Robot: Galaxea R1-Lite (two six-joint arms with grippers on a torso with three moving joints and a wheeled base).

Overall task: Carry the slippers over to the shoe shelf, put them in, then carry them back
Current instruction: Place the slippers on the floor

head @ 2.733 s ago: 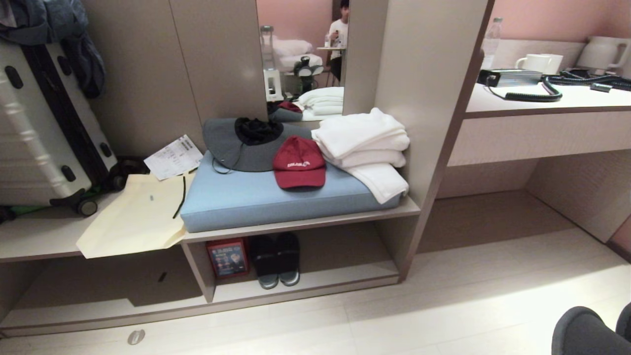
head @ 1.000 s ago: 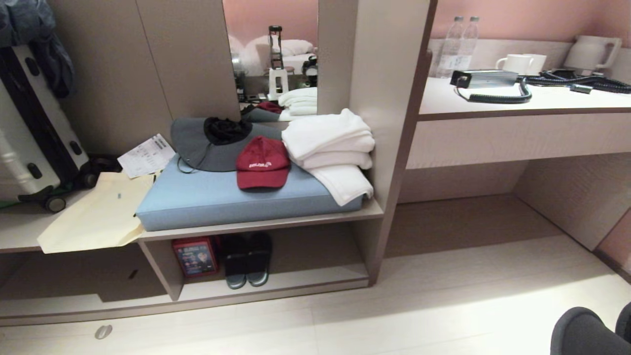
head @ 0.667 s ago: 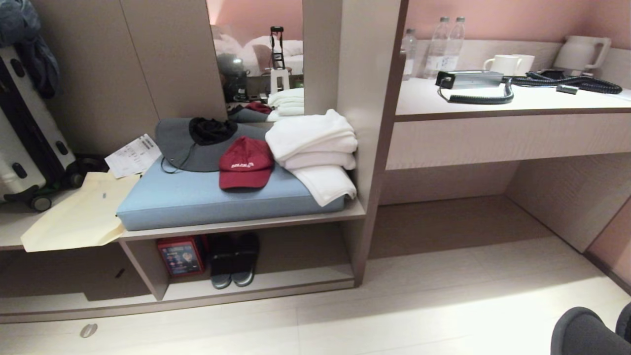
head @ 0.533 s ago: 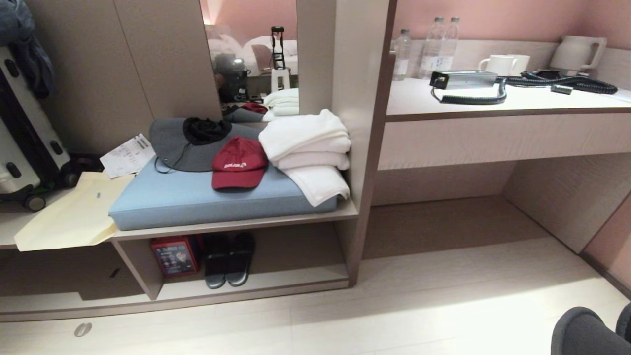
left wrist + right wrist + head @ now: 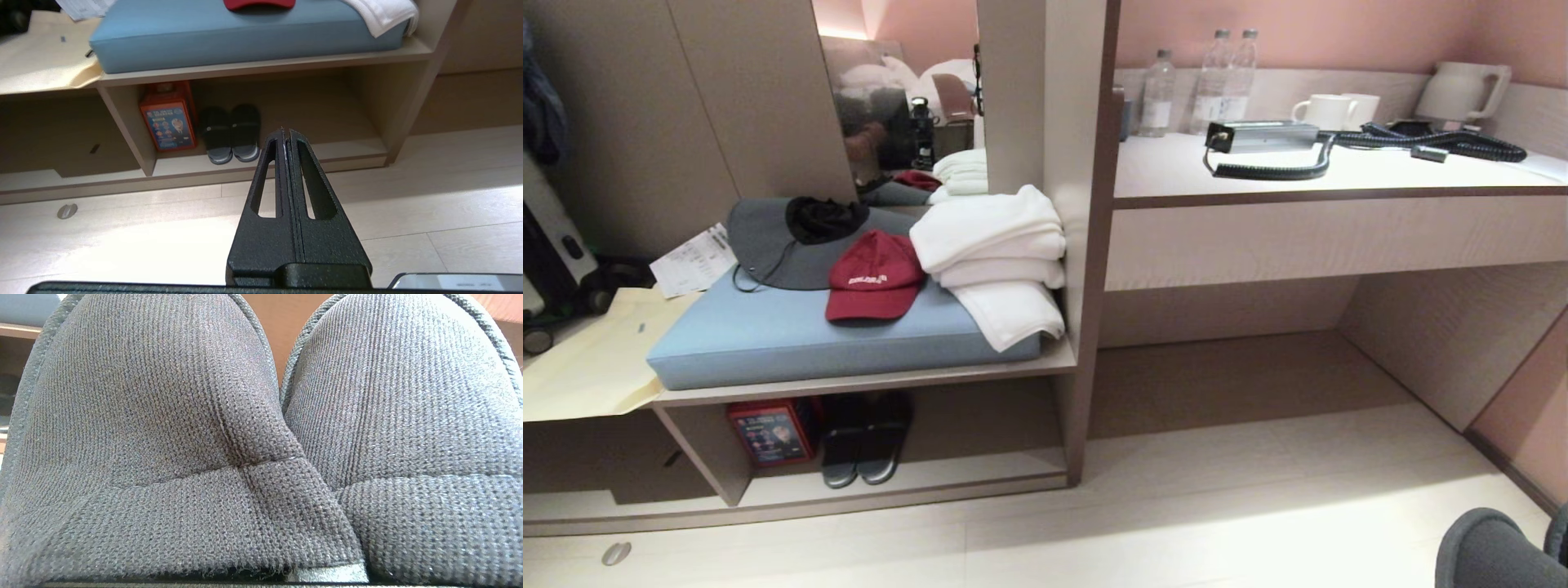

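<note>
Slippers (image 5: 261, 449) fill the right wrist view, two grey knitted toes side by side and pressed together; the same pair shows as dark rounded toes at the lower right corner of the head view (image 5: 1499, 551). The right gripper itself is hidden behind them, but its fingers are closed and the pair sits right at the wrist, so I judge it is clamped on the slippers.

Ahead and to the left stands the shoe shelf (image 5: 947, 478), a low cubby under a blue cushion (image 5: 792, 335). Its left part is taken by a red box (image 5: 772, 433) and a black pair (image 5: 864, 441) standing just beside it; the right part of the floor board is bare. The left gripper (image 5: 289, 131) hangs low over the floor, pointing at the cubby, fingers shut on nothing.

The carry is not yet finished: the slippers are well apart from the shelf.

Risks from here, as I judge them:
- The soft, thin pair may sag or slip from the pinch during the drive.
- The cubby opening is low, so a high approach would knock the toes against the board under the cushion.
- Aiming too far left would shove the black pair or the box.
- A white towel (image 5: 1013, 314) hangs at the cushion's right end and could snag.
</note>
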